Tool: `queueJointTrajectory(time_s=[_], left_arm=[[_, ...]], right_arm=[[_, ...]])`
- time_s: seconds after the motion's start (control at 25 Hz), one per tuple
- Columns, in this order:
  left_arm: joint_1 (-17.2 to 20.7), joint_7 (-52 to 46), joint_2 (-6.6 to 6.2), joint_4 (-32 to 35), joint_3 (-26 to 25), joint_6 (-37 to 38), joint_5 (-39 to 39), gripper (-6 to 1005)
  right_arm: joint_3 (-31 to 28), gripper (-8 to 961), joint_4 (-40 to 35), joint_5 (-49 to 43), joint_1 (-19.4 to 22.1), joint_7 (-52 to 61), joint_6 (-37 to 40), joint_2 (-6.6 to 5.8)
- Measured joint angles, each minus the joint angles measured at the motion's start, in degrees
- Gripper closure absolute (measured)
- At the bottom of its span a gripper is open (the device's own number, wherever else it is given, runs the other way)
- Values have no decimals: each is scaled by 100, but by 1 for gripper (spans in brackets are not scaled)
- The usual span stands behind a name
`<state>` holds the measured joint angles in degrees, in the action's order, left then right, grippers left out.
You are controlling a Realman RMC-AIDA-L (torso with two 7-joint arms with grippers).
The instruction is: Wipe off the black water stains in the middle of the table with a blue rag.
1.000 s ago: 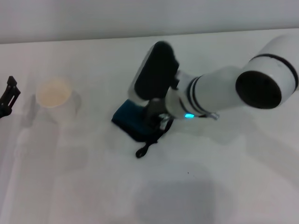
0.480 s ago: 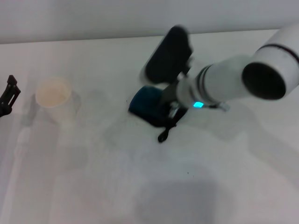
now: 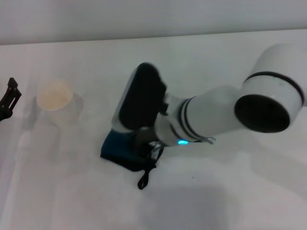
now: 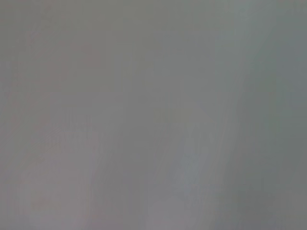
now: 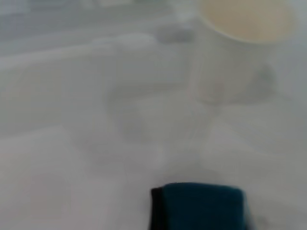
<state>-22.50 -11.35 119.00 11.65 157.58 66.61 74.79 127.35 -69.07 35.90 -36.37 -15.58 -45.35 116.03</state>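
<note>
The blue rag (image 3: 115,147) lies bunched on the white table (image 3: 249,201), left of centre, with its black loop tag (image 3: 144,181) trailing toward the front. My right gripper (image 3: 145,149) is down on the rag's right side and shut on it, mostly hidden under the black wrist housing. The rag also shows in the right wrist view (image 5: 199,206), flat on the table. The black blot is not in view; it may be under the rag or the arm. My left gripper (image 3: 9,98) is parked at the far left edge.
A translucent white cup (image 3: 55,98) stands on the left of the table, beyond the rag, and shows in the right wrist view (image 5: 242,43). A tiny black speck (image 3: 193,178) lies right of the tag. The left wrist view shows only plain grey.
My right gripper dragged the rag right and back half a second ago, and has now swept it left and toward the front. The left arm and the cup have not moved.
</note>
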Motion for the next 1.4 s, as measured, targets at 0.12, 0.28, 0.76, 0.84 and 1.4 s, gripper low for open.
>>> queueJointTrajectory(time_s=[0.12,0.28,0.76,0.84,1.4], left_arm=[[-10,-1,-5,2,0,1,0,108],[0,-2,-8,3,1,7,0,108],[-21,-8,-18,-14,0,28,0,108],[-34,-8,-18,-15,0,29,0,108],[-40,-8,-18,-14,0,48,0,107]], right_arm=[[-594,826,197,-22,187,-1,-74,-20],[-1426,812,122,-306,603,25,-416,-58],[-3088,769,-648,-712,1741,15,-593,-91],[-3080,762,-627,-662,1760,-37,-596,-95],[-3195,668,-643,-225,1774,-225,-239,-89]])
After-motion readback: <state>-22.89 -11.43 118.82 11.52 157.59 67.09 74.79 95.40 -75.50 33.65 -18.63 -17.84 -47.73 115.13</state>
